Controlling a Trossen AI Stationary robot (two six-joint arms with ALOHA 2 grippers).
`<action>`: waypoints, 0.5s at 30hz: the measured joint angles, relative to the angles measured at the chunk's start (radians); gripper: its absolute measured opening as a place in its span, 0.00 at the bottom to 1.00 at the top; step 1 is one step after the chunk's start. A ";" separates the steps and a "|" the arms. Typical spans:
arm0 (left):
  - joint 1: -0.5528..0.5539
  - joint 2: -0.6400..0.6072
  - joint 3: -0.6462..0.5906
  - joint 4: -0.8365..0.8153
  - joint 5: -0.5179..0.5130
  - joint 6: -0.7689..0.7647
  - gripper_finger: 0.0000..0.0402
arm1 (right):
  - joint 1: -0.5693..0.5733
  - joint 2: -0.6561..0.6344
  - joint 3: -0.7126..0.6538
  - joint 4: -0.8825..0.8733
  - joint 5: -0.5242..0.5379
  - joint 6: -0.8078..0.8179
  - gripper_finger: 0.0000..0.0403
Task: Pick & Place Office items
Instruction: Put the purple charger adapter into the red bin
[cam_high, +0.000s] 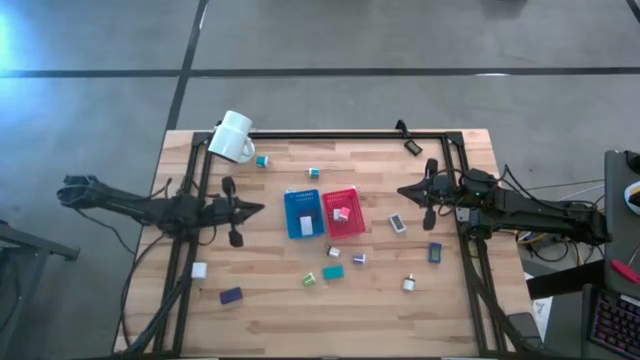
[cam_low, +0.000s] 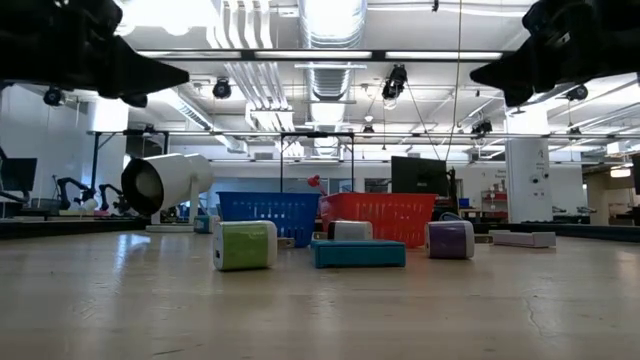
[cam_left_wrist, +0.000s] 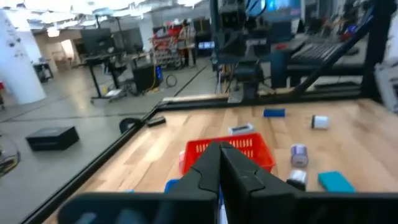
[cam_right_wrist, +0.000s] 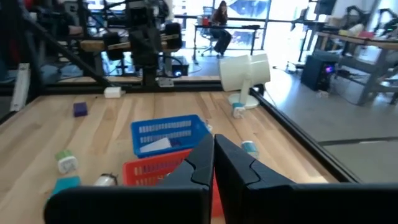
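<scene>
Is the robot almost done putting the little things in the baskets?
Not yet. The blue tray holds one white piece and the red tray holds one too. Both grippers, left and right, are shut and empty above the table. About a dozen pieces remain scattered, like the teal block and dark blue block.

Light comes from above: in the low view long ceiling lamps (cam_low: 330, 22) burn to pure white, and both arms hang before them as black shapes without detail. The desk (cam_low: 320, 310) there carries a pale sheen, and the green block (cam_low: 245, 245) and teal block (cam_low: 358, 253) stand sharp while the room behind is softer. From overhead the wood is evenly lit, shadows short and faint, with a blue-white glare in the upper left corner on the floor (cam_high: 15, 40). Both wrist views are soft; the near left end effector (cam_left_wrist: 221, 177) and right end effector (cam_right_wrist: 212, 168) are dark and blurred, and bright windows (cam_right_wrist: 273, 9) wash out.
</scene>
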 joint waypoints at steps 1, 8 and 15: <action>0.000 -0.030 -0.011 -0.005 0.014 -0.001 0.01 | 0.000 0.005 0.000 0.006 -0.006 0.000 0.02; 0.000 -0.196 -0.086 -0.072 0.192 -0.008 0.02 | 0.000 0.028 -0.002 0.012 -0.014 0.001 0.02; 0.000 -0.267 -0.091 -0.150 0.193 -0.011 0.01 | 0.000 0.028 -0.002 0.013 -0.090 -0.013 0.02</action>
